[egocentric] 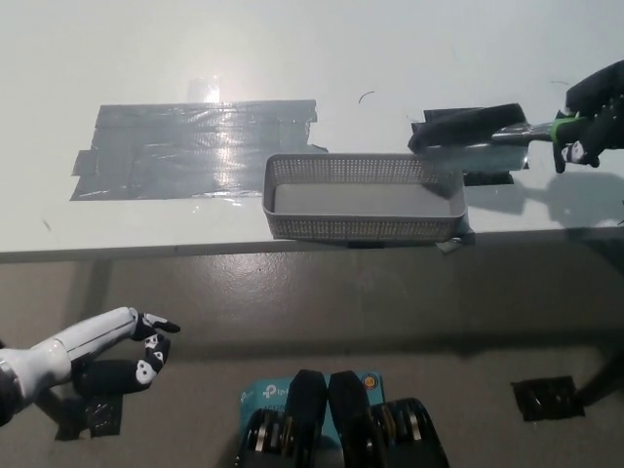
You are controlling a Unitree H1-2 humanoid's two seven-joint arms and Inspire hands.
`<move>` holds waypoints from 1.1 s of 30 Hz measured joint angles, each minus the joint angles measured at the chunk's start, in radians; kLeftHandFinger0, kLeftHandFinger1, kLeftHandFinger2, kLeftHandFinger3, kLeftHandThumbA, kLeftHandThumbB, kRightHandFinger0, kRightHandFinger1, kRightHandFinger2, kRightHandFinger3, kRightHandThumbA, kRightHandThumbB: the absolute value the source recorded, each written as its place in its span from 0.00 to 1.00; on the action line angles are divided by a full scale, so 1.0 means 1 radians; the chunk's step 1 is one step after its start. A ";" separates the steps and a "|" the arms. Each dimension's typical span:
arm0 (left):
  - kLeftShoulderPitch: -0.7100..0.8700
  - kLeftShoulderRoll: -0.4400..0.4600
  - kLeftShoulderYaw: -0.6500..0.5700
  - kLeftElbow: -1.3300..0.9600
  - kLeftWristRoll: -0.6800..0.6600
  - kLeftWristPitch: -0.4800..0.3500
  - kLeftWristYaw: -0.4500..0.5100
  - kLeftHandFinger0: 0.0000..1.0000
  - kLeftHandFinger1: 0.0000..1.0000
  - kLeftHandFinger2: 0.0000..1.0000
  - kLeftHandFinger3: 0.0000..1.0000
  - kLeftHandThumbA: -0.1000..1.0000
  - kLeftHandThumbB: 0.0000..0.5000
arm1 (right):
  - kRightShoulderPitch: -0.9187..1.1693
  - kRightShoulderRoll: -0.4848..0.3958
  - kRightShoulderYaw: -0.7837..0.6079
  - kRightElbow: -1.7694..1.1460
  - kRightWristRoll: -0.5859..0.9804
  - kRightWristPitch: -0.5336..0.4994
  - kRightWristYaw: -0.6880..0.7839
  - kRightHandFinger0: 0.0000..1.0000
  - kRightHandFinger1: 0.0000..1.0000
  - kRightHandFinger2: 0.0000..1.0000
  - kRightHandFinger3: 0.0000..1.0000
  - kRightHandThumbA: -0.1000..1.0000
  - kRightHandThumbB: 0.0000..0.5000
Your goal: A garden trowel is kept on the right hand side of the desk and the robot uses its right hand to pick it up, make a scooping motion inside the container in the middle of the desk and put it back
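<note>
Right hand holds 1 trowel beside 1 basket

The black right hand [595,112], cut off at the frame edge, grips the trowel [478,132], its blade apparently just past the mesh container [363,197] on the table [292,49]. The white left hand [127,356] rests low, fingers loosely curled, empty. 2 tape patches lie on the table.

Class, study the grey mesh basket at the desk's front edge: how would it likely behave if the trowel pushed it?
The basket looks thin-walled, perforated and empty, so probably light and apt to slide. Sitting at the desk edge, it might get pushed off. The trowel looks rigid.
</note>
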 measured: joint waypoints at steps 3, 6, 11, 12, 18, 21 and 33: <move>-0.013 0.000 -0.001 0.000 0.000 0.000 -0.006 1.00 0.89 0.91 1.00 1.00 0.89 | 0.006 0.011 0.005 -0.008 -0.012 0.002 -0.001 0.00 0.00 0.28 0.48 0.00 0.08; -0.025 0.000 0.001 0.000 0.002 0.000 -0.012 1.00 0.88 0.90 1.00 1.00 0.93 | 0.026 0.021 0.003 -0.026 -0.016 0.002 -0.001 0.00 0.00 0.26 0.28 0.00 0.16; -0.036 0.000 0.001 0.004 0.003 0.000 -0.013 1.00 0.87 0.88 1.00 1.00 0.93 | 0.051 0.023 0.018 -0.043 -0.022 0.002 0.011 0.00 0.00 0.17 0.27 0.00 0.46; -0.038 0.001 0.000 0.004 0.003 0.000 -0.014 1.00 0.87 0.87 1.00 1.00 0.94 | 0.051 0.023 0.022 -0.044 -0.024 0.002 0.014 0.00 0.00 0.21 0.34 0.00 0.45; -0.057 0.001 -0.014 0.004 0.006 0.000 -0.014 1.00 0.87 0.87 1.00 1.00 0.96 | 0.041 0.020 0.149 -0.025 -0.066 -0.028 0.026 0.00 0.00 0.27 0.33 0.07 0.09; -0.058 0.000 -0.014 0.003 0.009 0.000 -0.015 1.00 0.86 0.85 1.00 1.00 0.97 | 0.024 0.021 0.222 -0.004 -0.080 -0.048 0.026 0.00 0.00 0.23 0.38 0.17 0.02; -0.052 -0.019 -0.015 -0.008 0.029 0.000 -0.034 1.00 0.87 0.89 1.00 1.00 0.98 | -0.067 0.062 0.349 0.009 -0.108 -0.075 0.029 0.00 0.01 0.39 1.00 0.06 0.00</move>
